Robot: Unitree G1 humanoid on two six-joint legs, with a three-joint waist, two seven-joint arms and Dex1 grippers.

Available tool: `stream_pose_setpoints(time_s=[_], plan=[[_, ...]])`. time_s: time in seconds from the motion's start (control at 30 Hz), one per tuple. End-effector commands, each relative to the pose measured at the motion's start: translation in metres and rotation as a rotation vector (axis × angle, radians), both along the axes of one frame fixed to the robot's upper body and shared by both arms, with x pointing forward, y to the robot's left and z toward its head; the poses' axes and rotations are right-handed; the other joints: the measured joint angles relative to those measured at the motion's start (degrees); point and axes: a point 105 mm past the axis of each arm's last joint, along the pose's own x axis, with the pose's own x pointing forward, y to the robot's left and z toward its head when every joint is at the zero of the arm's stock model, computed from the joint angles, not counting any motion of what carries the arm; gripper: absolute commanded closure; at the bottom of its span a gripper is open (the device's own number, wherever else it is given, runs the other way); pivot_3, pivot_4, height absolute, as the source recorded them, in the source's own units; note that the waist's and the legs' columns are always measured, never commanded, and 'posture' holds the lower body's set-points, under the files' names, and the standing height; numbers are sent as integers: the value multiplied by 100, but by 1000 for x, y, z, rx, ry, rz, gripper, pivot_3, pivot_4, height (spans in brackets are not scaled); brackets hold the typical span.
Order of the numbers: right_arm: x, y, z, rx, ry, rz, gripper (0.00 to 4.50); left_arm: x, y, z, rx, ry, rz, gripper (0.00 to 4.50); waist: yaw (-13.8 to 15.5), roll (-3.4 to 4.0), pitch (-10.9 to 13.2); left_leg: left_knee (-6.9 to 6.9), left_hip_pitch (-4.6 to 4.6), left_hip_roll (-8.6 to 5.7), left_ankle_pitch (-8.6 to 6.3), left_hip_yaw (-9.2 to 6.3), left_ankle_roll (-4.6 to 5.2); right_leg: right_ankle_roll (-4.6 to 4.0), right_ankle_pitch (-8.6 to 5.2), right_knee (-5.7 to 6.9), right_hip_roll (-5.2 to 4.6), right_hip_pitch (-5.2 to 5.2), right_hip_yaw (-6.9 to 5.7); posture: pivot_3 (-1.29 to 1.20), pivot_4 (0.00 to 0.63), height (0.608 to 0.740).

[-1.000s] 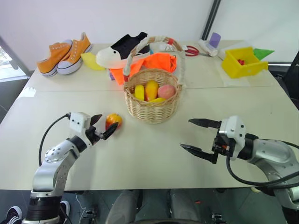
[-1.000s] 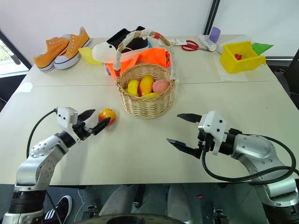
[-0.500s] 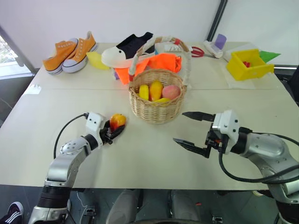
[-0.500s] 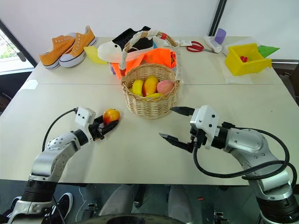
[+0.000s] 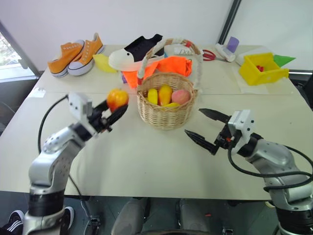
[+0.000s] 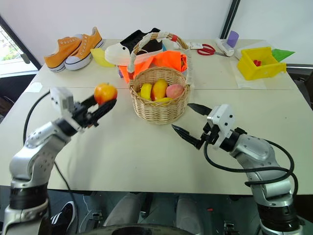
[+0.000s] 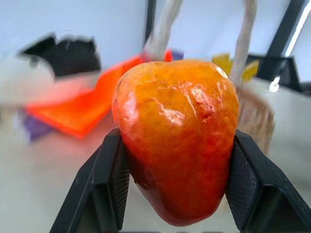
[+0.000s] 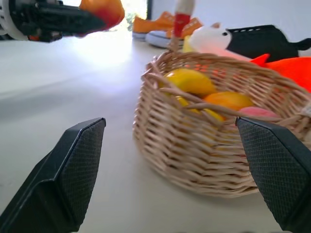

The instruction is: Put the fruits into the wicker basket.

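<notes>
The left gripper [image 5: 113, 108] is clamped on a red-orange fruit [image 5: 117, 99], held in the air above the table [image 5: 146, 161]; in the left wrist view the two black fingers [image 7: 104, 189] press both sides of it. The fruit hangs at about nine o'clock of the basket [image 5: 165, 113], near its rim but apart from it. The basket stands upright at mid-table, its arched handle [image 5: 171, 44] over it, and holds a yellow fruit [image 5: 152, 96], an orange-yellow fruit [image 5: 165, 94] and a pink fruit [image 5: 180, 96]. The right gripper [image 5: 201, 128] hovers with its fingers wide apart and nothing between them, at about four o'clock of the basket, pointing toward it. Beyond the basket, at twelve o'clock, lie an orange cloth [image 5: 166, 66] and a black-and-white shoe [image 5: 134, 53]; orange sneakers [image 5: 76, 49] sit at ten o'clock, a yellow box [image 5: 261, 68] at two o'clock.
</notes>
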Motion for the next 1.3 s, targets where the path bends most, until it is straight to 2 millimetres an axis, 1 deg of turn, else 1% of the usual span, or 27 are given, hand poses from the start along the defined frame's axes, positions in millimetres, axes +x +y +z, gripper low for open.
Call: stream_pose_setpoints(time_s=[0.03,0.07,0.1,0.23,0.33,0.37,0.4,0.43,0.47,0.53,0.6,0.7,0.8,0.87,0.97,1.03,1.1,1.13,1.23,1.3], plan=[[4,7,13,16,-74,0,0,10,-42,13,-63,-11,-107,2155,-2,-1,0,0,0,0,0,0,1,3,1,2,0,0,0,0,150,740],[6,8,14,20,-82,-4,0,14,-52,15,-60,-21,-127,2155,-3,-4,2,0,0,0,1,0,1,5,2,5,2,-1,-3,0,150,740],[8,9,15,23,-87,-6,0,16,-58,15,-54,-28,-136,2155,-9,-4,2,1,0,2,1,-1,1,8,4,10,4,0,-7,0,150,740],[7,16,15,29,-91,-6,0,48,-70,17,-31,-19,-72,2155,-27,-5,3,-10,-1,5,8,2,12,15,7,18,8,5,-2,0,150,740],[8,17,15,33,-95,-20,0,54,-73,19,-23,-33,-68,2155,-27,-5,3,-13,-2,8,9,1,12,16,8,20,10,2,-4,0,150,740],[8,16,15,31,-96,-26,0,54,-74,19,-15,-39,-76,1315,-23,-6,4,-13,-2,6,8,2,12,17,7,20,8,2,-3,0,150,740],[9,15,15,29,-96,-31,0,54,-74,18,-9,-42,-77,954,-21,-7,4,-13,-4,6,8,2,12,17,8,18,8,3,-3,0,150,740],[9,15,15,27,-96,-33,0,53,-74,18,-6,-44,-80,405,-18,-7,4,-13,-4,5,8,2,12,19,8,17,9,3,-3,0,150,740],[10,14,16,33,-97,-44,0,48,-76,19,-10,-59,-112,35,-16,-8,5,-12,-4,4,8,2,12,20,9,17,9,3,-3,0,150,740],[13,13,19,45,-104,-61,0,40,-78,22,-42,-70,-150,35,-19,-7,4,-12,-4,5,8,1,12,20,9,18,9,3,-3,0,150,740],[18,11,25,79,-114,-90,0,37,-74,23,-54,-86,-132,35,-30,-7,5,-12,-4,5,8,2,12,20,9,18,9,3,-2,0,150,740],[29,5,32,128,-147,-185,0,26,-63,19,-65,-82,-138,35,-42,-7,4,-12,-3,6,8,2,12,20,10,21,9,2,-1,0,150,740],[38,3,34,198,-154,-281,0,4,-52,14,-58,-98,-169,35,-61,-5,5,-15,-3,7,8,1,12,20,10,21,10,-2,1,0,150,740],[42,3,33,205,-157,-329,0,-9,-44,9,-59,-81,-178,35,-54,-4,5,-18,-4,7,9,-1,11,19,9,22,10,-14,3,0,150,740],[59,-1,32,202,-155,-450,0,-20,-18,-7,-15,-51,-100,35,-69,1,4,-17,-1,7,8,-2,10,18,9,22,11,-24,8,0,150,740],[70,-2,32,207,-143,-498,0,-30,1,-11,-13,-41,-64,35,-96,2,4,-17,3,7,8,1,4,13,9,25,14,-23,9,0,150,740],[80,-1,31,197,-130,-514,0,-45,20,-9,-1,-65,-53,35,-126,2,4,-16,4,7,4,1,-5,5,7,26,14,-24,12,0,150,740],[83,-1,32,197,-130,-518,0,-51,26,-9,18,-72,-56,35,-137,2,4,-16,4,8,3,1,-5,-4,1,26,15,-24,12,0,150,740],[96,8,37,199,-122,-484,0,-67,50,-22,77,-27,-33,35,-150,7,6,-17,4,8,3,1,-6,-7,0,24,13,-24,13,0,150,740],[103,11,40,188,-127,-476,0,-72,65,-28,97,-11,12,35,-158,13,9,-18,5,8,3,1,-6,-9,-1,25,13,-24,14,0,150,740]])
